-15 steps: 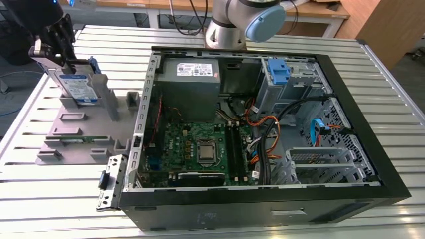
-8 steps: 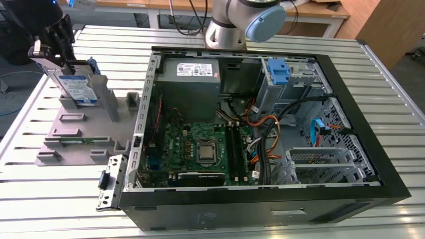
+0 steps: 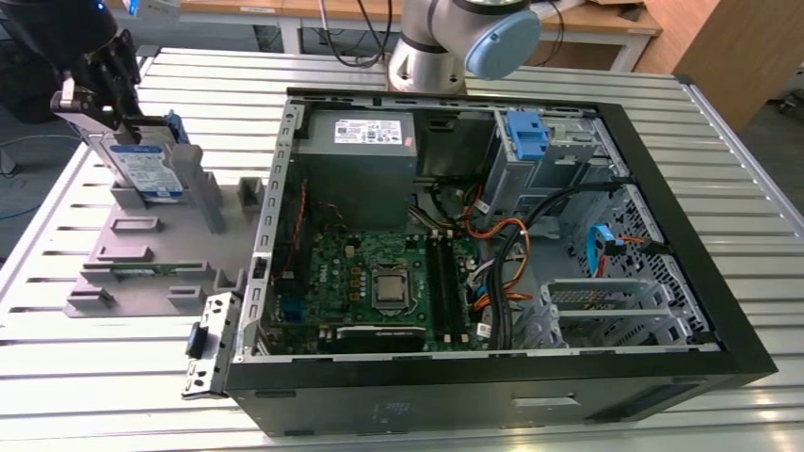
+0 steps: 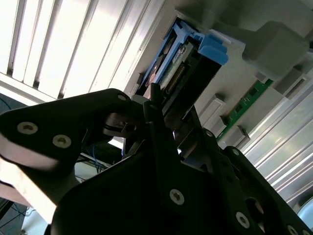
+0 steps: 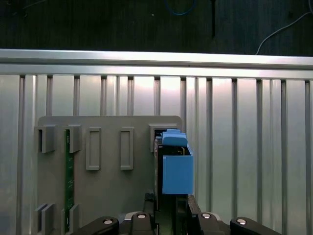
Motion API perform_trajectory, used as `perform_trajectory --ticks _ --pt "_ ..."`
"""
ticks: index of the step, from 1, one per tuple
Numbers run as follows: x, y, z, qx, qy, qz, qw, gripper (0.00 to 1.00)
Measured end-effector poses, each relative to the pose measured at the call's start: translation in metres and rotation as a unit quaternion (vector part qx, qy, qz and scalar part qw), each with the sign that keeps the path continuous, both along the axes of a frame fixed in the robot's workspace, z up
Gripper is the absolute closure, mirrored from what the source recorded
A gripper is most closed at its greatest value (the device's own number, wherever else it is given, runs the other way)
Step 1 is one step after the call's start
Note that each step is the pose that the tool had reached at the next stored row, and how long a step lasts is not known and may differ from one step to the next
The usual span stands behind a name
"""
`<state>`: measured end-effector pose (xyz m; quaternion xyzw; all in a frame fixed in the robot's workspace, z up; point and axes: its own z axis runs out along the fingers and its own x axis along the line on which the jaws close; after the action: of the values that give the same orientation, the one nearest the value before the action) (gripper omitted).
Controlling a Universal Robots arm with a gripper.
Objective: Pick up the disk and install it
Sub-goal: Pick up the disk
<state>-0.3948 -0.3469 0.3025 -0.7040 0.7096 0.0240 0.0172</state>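
The disk (image 3: 149, 168), silver with a white-and-blue label and a blue carrier, stands on edge in the grey plastic stand (image 3: 138, 254) at the exterior view's left. My gripper (image 3: 120, 127) comes down on its upper end from above. In both wrist views the black fingers (image 5: 191, 199) sit against the two flat sides of the disk (image 5: 176, 169), with no gap that I can see. The blue carrier tab of the disk (image 4: 212, 49) is at its upper end, near the gripper (image 4: 168, 110).
An open computer case (image 3: 703, 311) lies on the slatted metal table (image 3: 101, 395), to the right of the stand in the exterior view. Inside are a grey power-supply box (image 3: 364, 141), a drive bay with a blue carrier (image 3: 528, 132), cables and the motherboard. A green memory stick (image 5: 69, 176) lies in the stand.
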Motion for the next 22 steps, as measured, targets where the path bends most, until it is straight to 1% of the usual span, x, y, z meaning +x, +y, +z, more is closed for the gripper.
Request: perform_trajectory --ticks 20,22 --pt "0.0000 -0.0004 0.0000 0.0000 -0.0001 0.000 1.00000 0.65" --pt "-0.0001 -0.0004 0.0007 0.0000 -0.0001 0.000 1.00000 0.65"
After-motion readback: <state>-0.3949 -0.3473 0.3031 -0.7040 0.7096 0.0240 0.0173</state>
